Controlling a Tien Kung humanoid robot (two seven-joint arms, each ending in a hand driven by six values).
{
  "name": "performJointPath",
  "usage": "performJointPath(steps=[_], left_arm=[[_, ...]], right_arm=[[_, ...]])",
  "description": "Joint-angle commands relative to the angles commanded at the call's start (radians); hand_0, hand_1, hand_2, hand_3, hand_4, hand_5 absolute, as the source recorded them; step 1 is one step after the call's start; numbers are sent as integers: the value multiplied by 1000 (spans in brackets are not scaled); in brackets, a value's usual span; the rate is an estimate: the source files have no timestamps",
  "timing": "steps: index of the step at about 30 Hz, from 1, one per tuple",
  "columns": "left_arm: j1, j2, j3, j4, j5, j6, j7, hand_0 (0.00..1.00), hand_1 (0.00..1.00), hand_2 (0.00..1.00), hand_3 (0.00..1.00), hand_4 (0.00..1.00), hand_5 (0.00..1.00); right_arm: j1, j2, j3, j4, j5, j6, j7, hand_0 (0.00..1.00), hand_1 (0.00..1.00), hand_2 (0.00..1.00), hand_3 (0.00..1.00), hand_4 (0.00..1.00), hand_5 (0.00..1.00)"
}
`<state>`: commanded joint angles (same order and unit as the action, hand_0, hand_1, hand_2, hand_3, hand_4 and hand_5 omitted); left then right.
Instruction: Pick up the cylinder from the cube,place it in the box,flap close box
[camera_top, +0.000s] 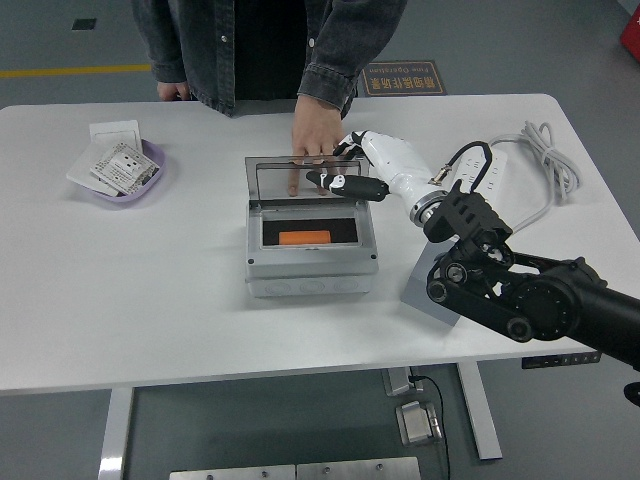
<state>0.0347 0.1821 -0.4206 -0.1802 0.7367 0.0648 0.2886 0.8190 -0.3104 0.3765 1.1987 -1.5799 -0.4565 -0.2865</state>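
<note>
The grey box (310, 272) stands open at the table's middle. An orange cylinder (303, 238) lies inside it. The clear lid (285, 180) stands up at the box's back edge. My right hand (345, 182), white with black fingertips, reaches in from the right, and its extended fingers rest against the lid's upper right edge, holding nothing. The grey cube (428, 295) stands right of the box, partly hidden under my right arm. A person's hand (315, 135) rests fingers-down on the table just behind the lid. My left hand is out of view.
A purple bowl (128, 172) with paper cards sits at the far left. A white power strip with a coiled cable (540, 150) lies at the far right. The person stands at the far edge.
</note>
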Motion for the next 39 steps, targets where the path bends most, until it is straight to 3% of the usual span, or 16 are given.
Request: performJointPath(steps=[8,9,31,39], left_arm=[[0,1,31,-3,-29,3,-8,583,614,546,571,468,271],[1,1,39,-3,-37,4,-10,583,614,546,571,468,270],[6,2,159,-13,-162,16,-45,582,614,546,569,467,270],[5,3,173,-14,-177,18,-50,581,613,545,569,467,269]], right_arm=[[-32,-31,5,56,-20,-15,-2,678,648,634,660,973,846],[-39,-36,5,66,-23,-17,-1,640,639,628,658,970,844],[-186,-114,40,211,-78,-65,4,613,628,620,647,946,830],[-244,-139,75,243,-91,-86,11,591,619,618,645,938,828]])
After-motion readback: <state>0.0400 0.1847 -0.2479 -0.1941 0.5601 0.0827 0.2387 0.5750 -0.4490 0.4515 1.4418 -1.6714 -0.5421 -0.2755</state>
